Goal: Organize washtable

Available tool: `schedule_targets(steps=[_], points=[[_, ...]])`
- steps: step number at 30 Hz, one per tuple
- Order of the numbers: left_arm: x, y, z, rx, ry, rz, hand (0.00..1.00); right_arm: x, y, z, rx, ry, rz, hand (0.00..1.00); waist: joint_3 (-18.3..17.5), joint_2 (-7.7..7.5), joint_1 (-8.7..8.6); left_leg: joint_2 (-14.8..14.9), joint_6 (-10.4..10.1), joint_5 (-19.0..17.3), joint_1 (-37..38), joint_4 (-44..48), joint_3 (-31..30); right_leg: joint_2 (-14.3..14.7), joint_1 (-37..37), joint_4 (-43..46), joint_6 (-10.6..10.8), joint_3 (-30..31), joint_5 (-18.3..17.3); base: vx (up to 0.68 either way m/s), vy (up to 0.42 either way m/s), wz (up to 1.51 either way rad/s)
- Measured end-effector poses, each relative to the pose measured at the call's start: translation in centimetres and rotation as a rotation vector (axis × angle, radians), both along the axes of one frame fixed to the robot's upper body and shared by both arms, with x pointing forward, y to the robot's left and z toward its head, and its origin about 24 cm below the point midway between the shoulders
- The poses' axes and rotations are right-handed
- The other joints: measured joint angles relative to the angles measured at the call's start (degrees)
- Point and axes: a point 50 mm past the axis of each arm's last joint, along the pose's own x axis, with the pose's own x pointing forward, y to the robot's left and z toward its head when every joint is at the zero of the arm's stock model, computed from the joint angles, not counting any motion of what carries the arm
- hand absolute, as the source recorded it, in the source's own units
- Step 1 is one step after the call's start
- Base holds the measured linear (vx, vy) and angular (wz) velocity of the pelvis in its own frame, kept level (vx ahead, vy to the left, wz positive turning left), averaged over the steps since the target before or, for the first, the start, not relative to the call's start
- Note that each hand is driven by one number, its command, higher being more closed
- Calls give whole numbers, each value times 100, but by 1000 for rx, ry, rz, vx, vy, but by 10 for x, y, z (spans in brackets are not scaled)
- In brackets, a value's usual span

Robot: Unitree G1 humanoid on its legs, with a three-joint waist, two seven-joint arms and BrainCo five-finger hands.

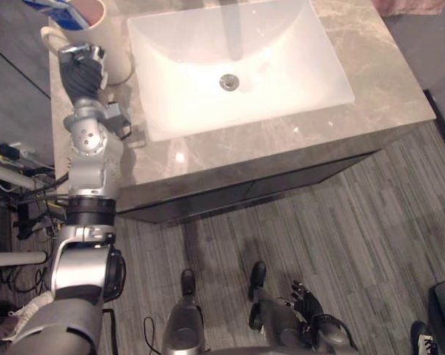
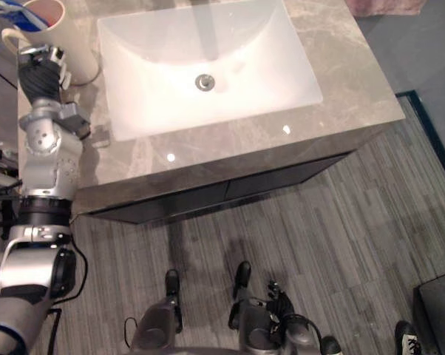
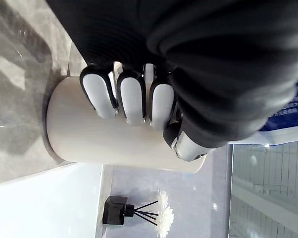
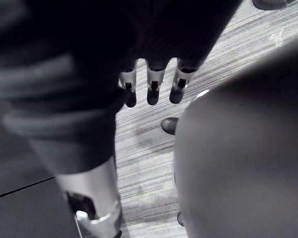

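Left eye: left hand (image 1: 82,68) on upright cream cup (image 1: 117,52) on the bench (image 1: 245,151), handle just outside the fingers.
Left wrist: fingers (image 3: 132,99) curled together on the cup wall, thumb near the rim.
Likely ceramic: stiff, glossy, breakable. Grip mid-wall.
Right wrist: right hand (image 4: 153,82) fingers hang loose.

left: silver-grey left arm (image 1: 89,163) reached forward | left hand (image 1: 82,72) fingers (image 3: 131,99) curled round cream cylindrical mug (image 3: 89,141) | right hand (image 1: 310,303) hung low, fingers (image 4: 152,91) straight, loose, holding nothing
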Motion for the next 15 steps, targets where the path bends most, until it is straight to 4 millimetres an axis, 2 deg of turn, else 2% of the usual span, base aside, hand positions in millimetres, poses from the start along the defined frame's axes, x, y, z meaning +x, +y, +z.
schedule_targets(steps=[7,11,15], points=[[1,6,-7,8,33,18,100,0,0,0,8,1,-23,0,-2,1,-7,-6,2,0,50,1,-17,-6,55,0,-2,-30,-1,0,0,0],[-3,11,-29,36,97,14,100,-1,0,-1,6,4,-23,0,-16,19,-1,-8,2,1,70,1,-33,-8,80,0,-4,-71,-3,0,0,0],[-20,8,-51,81,122,-19,100,-2,-1,-2,3,12,-30,0,-85,53,1,-14,2,1,128,-5,-110,-6,228,-84,-4,-165,-3,9,2,10]])
